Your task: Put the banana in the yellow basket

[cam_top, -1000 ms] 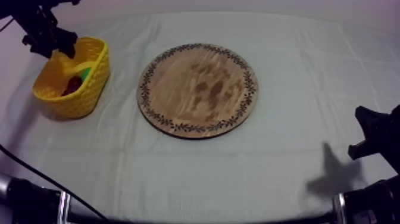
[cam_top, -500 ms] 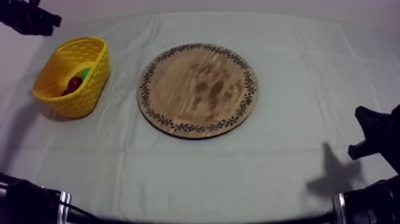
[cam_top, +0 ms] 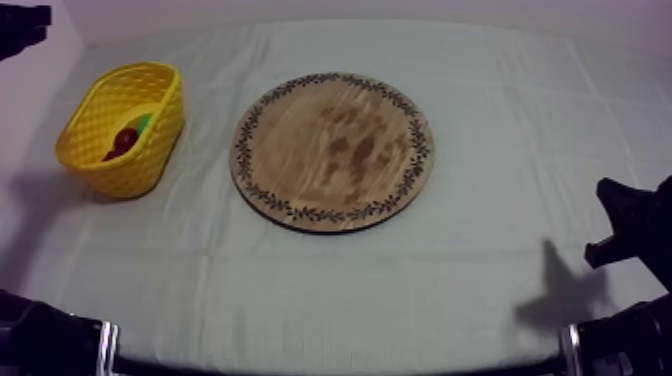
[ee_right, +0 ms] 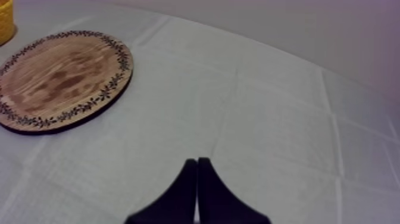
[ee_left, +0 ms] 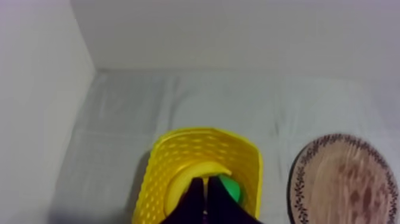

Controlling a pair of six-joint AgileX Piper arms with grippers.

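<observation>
The banana (ee_left: 191,174) lies in the basket (ee_left: 238,149) and the board (cam_top: 333,150) is bare, with left fingers (ee_left: 191,205) and right fingers (ee_right: 187,187) both closed narrow on nothing, so the likeliest mishap is the left pair dipping and tipping the light basket over on the table.

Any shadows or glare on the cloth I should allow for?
Top view: a dark shadow on the cloth at lower right, a faint one left of the basket; no glare on the board. Right wrist view: even light.
</observation>
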